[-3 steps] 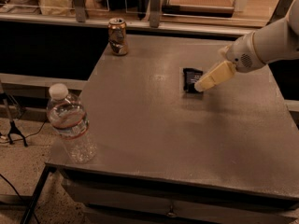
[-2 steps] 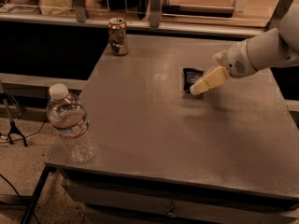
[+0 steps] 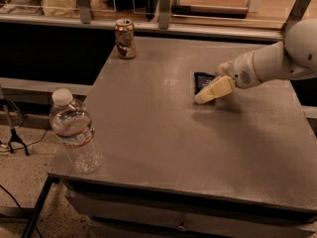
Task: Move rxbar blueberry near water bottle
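Table (image 3: 163,148): grey, flat top, seen from above its near edge; a drawer front shows below that edge.

Snack bar (image 3: 202,78): small, flat, in a dark wrapper. It lies on the table right of centre, towards the far side. Its right and near parts are covered by the gripper.

Water bottle (image 3: 74,135): clear plastic with a white cap and a banded label. It stands upright at the table's near left corner, well apart from the snack bar.

Can (image 3: 125,38): brownish metal, upright at the far left corner of the table.

Gripper (image 3: 205,96): pale cream, at the end of a white arm (image 3: 270,63) that reaches in from the right. It points down and to the left, with its tip low at the near edge of the snack bar. Whether it is open or closed cannot be told, but it does not have hold of the bar.

Floor, left of the table: a speckled surface with a dark stand leg (image 3: 14,135).
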